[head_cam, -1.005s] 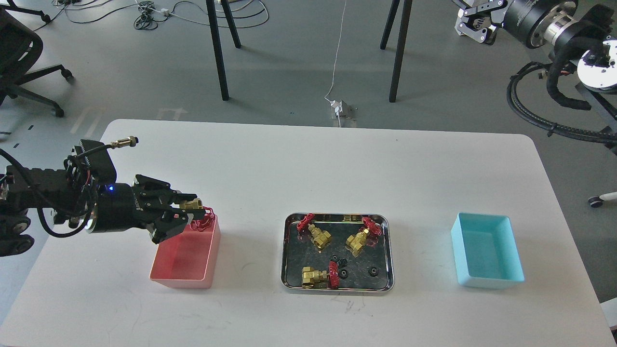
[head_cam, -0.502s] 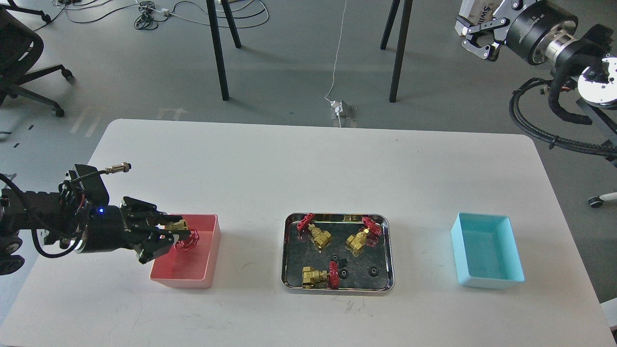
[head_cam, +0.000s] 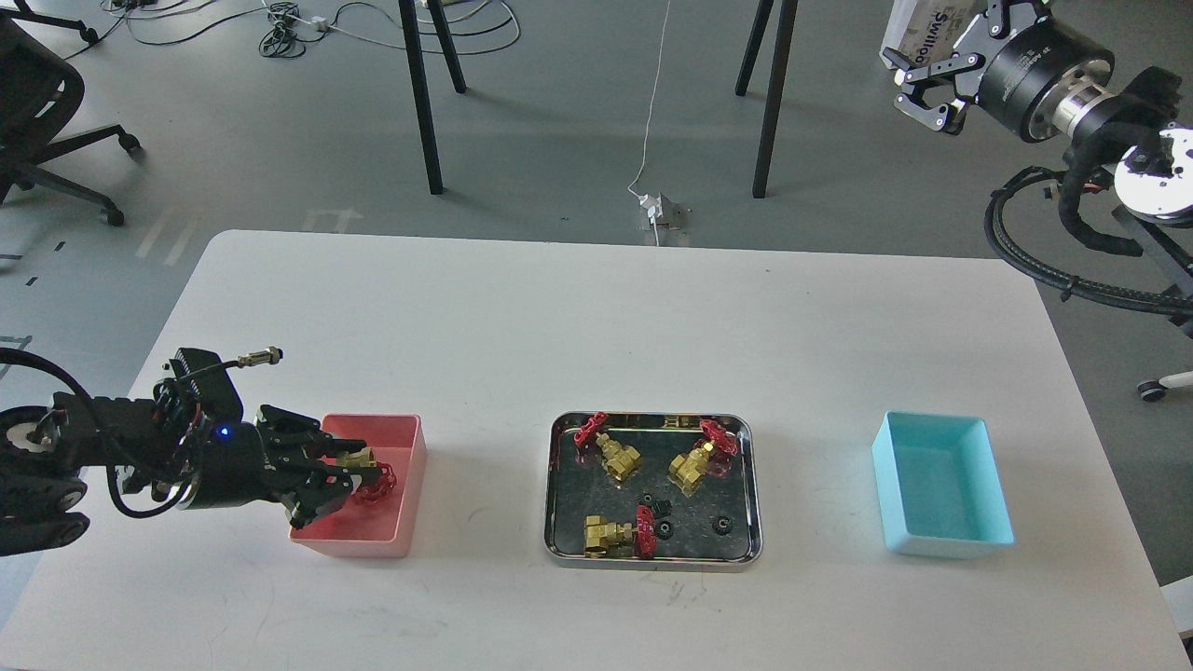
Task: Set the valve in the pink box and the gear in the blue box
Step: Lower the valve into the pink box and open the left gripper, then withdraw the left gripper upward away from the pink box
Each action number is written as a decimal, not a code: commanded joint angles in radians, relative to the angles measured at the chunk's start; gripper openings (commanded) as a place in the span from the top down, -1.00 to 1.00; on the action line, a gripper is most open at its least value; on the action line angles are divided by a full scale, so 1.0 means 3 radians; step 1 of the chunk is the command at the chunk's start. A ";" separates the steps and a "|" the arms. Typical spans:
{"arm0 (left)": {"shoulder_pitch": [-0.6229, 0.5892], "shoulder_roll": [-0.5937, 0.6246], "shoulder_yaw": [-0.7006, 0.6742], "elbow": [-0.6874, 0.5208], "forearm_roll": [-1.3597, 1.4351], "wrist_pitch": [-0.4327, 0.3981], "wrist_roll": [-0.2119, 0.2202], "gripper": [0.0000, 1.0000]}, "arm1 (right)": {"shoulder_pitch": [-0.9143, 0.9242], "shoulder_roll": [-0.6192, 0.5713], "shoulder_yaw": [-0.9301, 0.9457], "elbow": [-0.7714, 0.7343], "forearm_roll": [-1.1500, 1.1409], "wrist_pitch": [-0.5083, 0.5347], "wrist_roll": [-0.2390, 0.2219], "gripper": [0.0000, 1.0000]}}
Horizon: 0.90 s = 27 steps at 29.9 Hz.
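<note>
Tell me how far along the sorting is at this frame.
Nothing looks finished: the blue box is empty. In hand: the left gripper holds one valve low inside the pink box, not released. Left: three valves and three black gears sit in the steel tray. The right gripper is raised far off the table, open and empty.

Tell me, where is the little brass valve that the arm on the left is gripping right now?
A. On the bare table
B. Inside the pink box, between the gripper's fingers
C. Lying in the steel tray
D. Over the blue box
B. The left gripper is shut on the valve, red handwheel showing, down within the walls of the pink box; whether it touches the floor is unclear.
</note>
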 commanded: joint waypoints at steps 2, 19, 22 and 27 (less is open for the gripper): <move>0.0018 -0.0012 -0.0008 0.0031 0.0004 -0.0001 0.0000 0.25 | -0.0014 -0.0012 0.0001 0.0003 0.0000 -0.0005 0.0002 -0.99; 0.0029 0.0039 -0.0202 -0.0066 -0.0026 0.0107 0.0000 -0.58 | -0.0030 -0.0012 -0.0004 0.0013 0.0000 -0.0010 0.0002 -0.99; 0.0029 0.0130 -0.0457 -0.0117 -0.0057 0.0086 0.0000 -0.63 | -0.0030 -0.0012 -0.0009 0.0013 0.0000 -0.0010 0.0002 -0.99; 0.0018 0.0514 -0.1315 -0.0627 -0.0281 -0.0199 0.0000 -0.63 | -0.0050 -0.0002 -0.0127 0.0023 -0.0173 0.0031 0.0012 -0.99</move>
